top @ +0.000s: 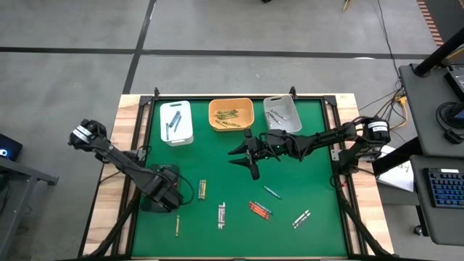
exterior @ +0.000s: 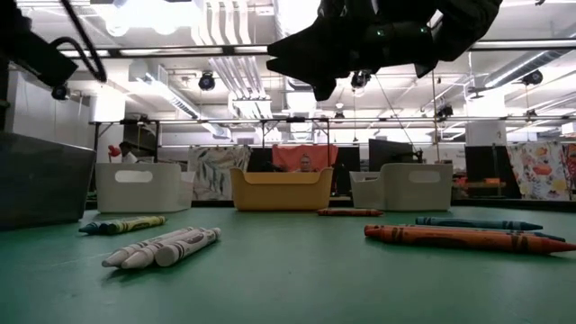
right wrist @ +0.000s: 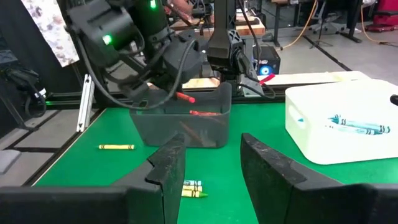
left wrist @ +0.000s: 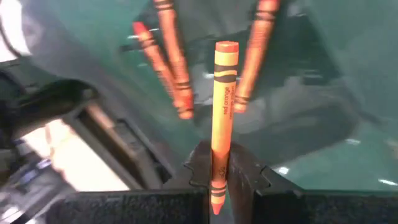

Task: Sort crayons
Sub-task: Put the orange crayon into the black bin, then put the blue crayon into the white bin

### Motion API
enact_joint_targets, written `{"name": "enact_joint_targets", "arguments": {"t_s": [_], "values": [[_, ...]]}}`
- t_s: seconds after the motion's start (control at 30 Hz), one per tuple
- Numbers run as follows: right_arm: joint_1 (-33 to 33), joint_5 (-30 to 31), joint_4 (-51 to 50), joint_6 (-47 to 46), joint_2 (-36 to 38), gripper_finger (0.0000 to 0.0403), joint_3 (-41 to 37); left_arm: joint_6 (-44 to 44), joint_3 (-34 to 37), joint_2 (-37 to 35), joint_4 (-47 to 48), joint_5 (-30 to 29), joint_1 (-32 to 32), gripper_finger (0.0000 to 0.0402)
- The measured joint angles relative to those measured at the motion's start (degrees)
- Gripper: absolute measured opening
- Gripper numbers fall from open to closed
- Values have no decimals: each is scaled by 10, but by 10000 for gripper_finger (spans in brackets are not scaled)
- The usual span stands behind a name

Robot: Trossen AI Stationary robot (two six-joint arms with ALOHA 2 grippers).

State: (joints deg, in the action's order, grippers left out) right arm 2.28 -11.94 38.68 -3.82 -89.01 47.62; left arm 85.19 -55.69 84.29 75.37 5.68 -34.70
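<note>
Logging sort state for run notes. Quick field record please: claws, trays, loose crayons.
left claw: shut on red-orange wax crayon, over dark grey bin
right claw: open, empty, above mid-mat
white plastic tray: blue crayons
orange plastic tray: yellow-olive crayons
light grey tray: grey crayons
loose crayons on green mat: several, mixed colours

Grey concrete floor (top: pixel 217 29), bright ceiling lights (exterior: pixel 126 18), perhaps a desk (top: pixel 442 101) alongside

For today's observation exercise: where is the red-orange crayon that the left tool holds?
The red-orange crayon is clamped nearly level in the left tool, over the dark grey bin at the table's left front in the high view.
</note>
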Motion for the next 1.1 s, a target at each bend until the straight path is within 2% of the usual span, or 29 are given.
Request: {"name": "enact_joint_targets", "arguments": {"t_s": [0.27, 0.67, 0.87, 0.97, 1.1], "values": [[0, 0, -3, -1, 0, 146, 0, -1, 0, 39, 12, -5, 0, 6], [0, 0, -9, -2, 0, 145, 0, -6, 0, 49, 15, -17, 0, 60], [0, 0, -28, -15, 0, 137, 0, -24, -22, 48, 28, -24, 2, 67], [0, 0, -40, -32, 0, 133, 0, -50, -49, 48, 28, -62, 7, 64], [0, 0, -64, -58, 0, 129, 0, -106, -96, 47, 27, -152, 17, 58]]}}
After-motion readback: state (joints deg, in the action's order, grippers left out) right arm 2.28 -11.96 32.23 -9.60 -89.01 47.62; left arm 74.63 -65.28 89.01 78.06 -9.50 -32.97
